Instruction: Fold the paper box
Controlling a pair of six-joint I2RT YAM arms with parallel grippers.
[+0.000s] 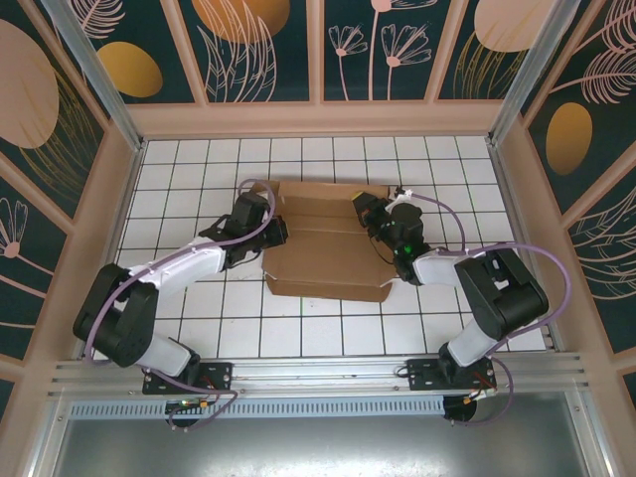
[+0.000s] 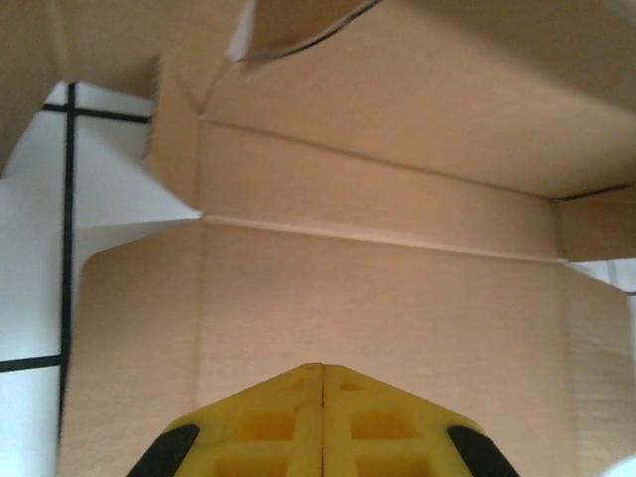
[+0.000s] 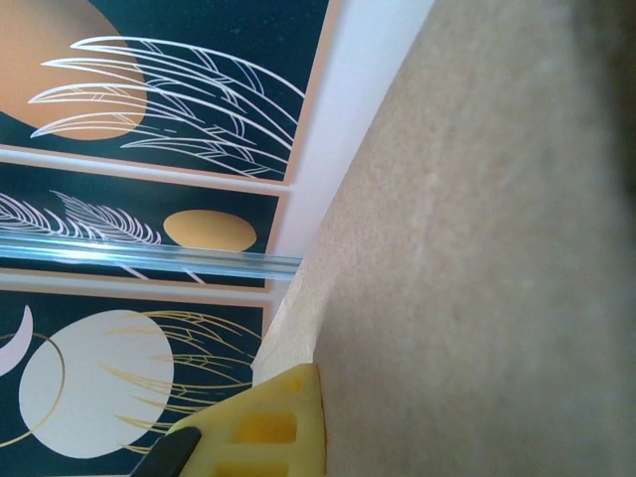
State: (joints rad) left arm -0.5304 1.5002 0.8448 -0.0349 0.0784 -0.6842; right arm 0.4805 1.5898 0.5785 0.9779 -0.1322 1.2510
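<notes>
Left gripper fingers pressed together, holding nothing, nose just over a box panel by its left edge. Box sits mid-table, partly folded, back wall up. Right gripper looks clamped on the back wall: one finger flat against card, other hidden. Probably light, stiff card that bends at creases and crushes easily; take flaps by free edges.
</notes>
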